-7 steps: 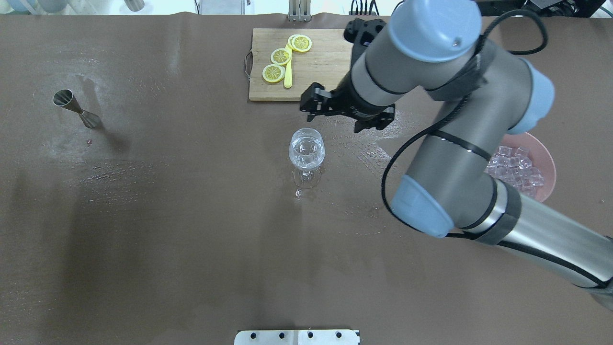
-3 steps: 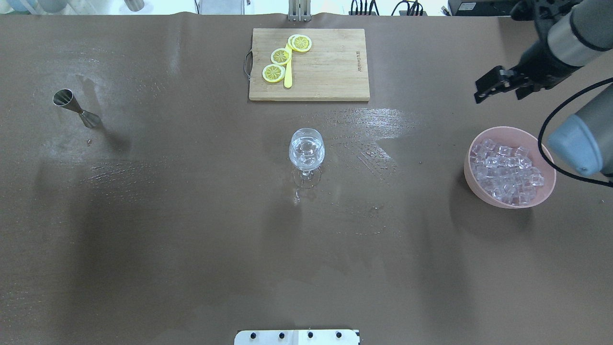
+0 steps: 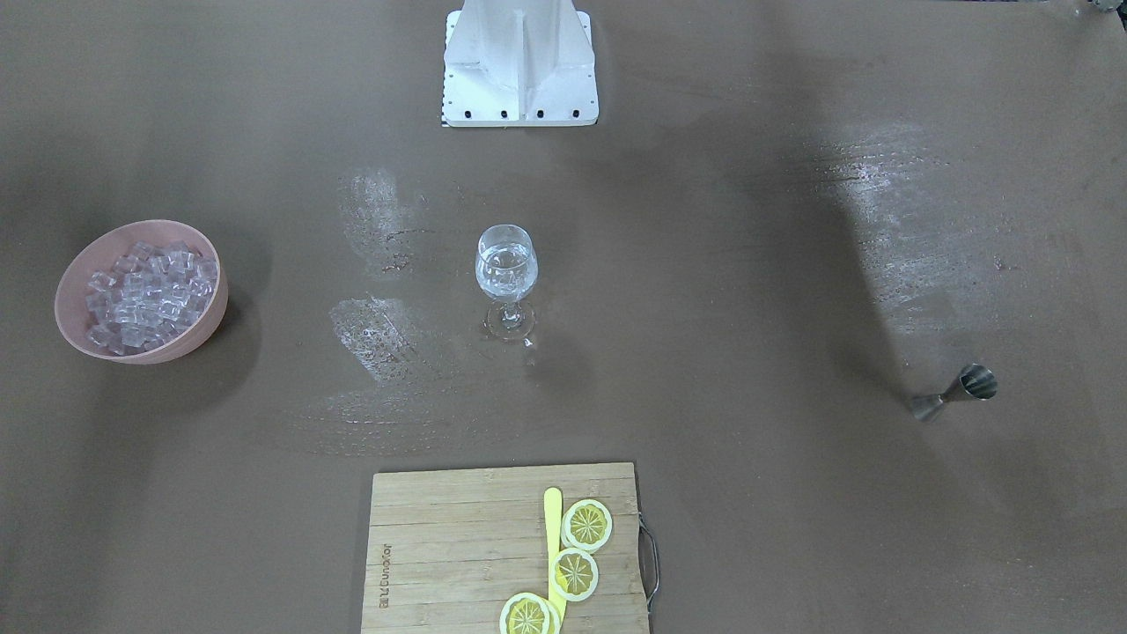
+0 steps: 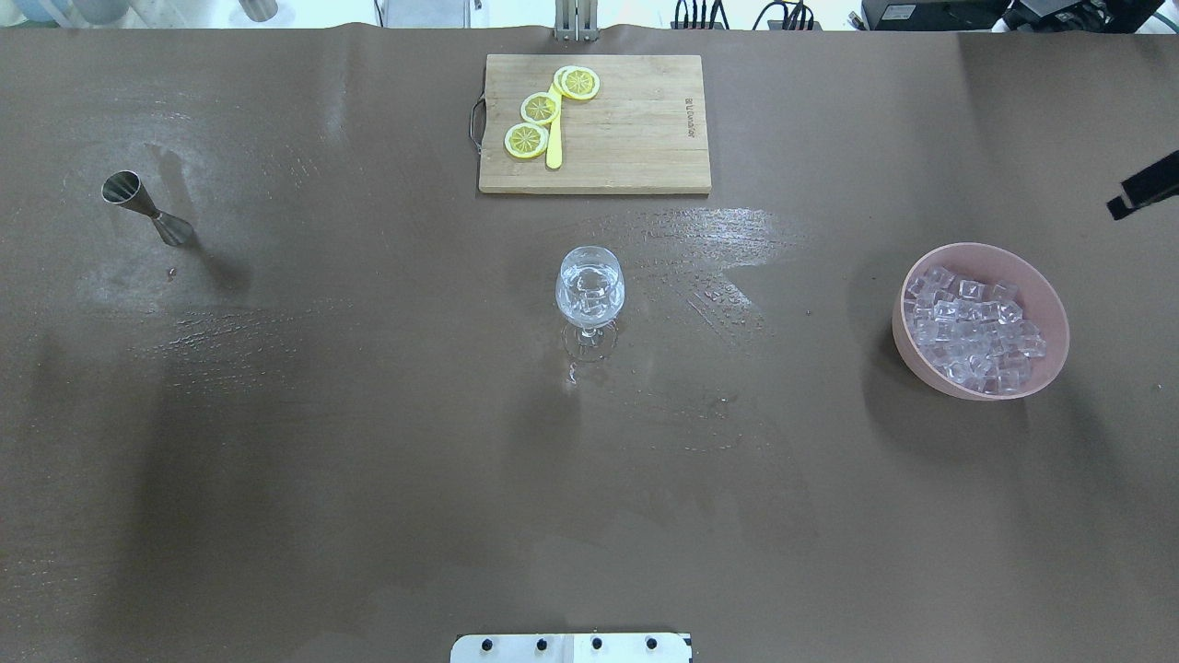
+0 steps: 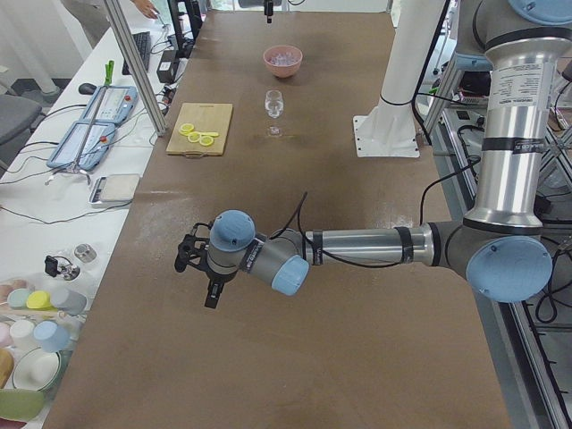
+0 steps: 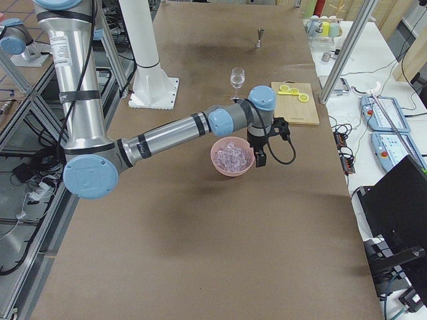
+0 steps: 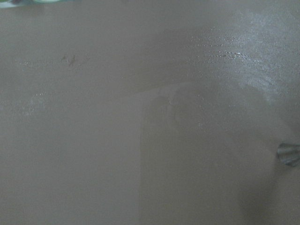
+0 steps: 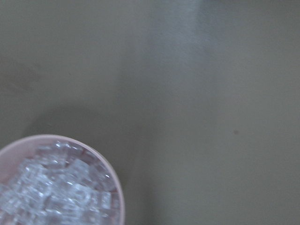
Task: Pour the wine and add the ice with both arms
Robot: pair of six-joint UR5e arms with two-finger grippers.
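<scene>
clear wine [image 4: 590, 295] sits in the upright wine glass [image 4: 589, 318], its stem vertical. ice [image 4: 976, 331] heaps in the pink bowl [image 4: 914, 357] robot-right of that glass. left pincer [image 5: 204, 284] and right pincer [image 6: 259, 159]: both spread wide.

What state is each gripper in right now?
Left gripper: wide open.
Right gripper: wide open.

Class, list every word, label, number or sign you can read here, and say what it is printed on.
Cutting board, brand mark: letters too blurred to quote.
Left arm, printed label: too small to read.
Right arm, printed label: too small to read.
No other text shows.
</scene>
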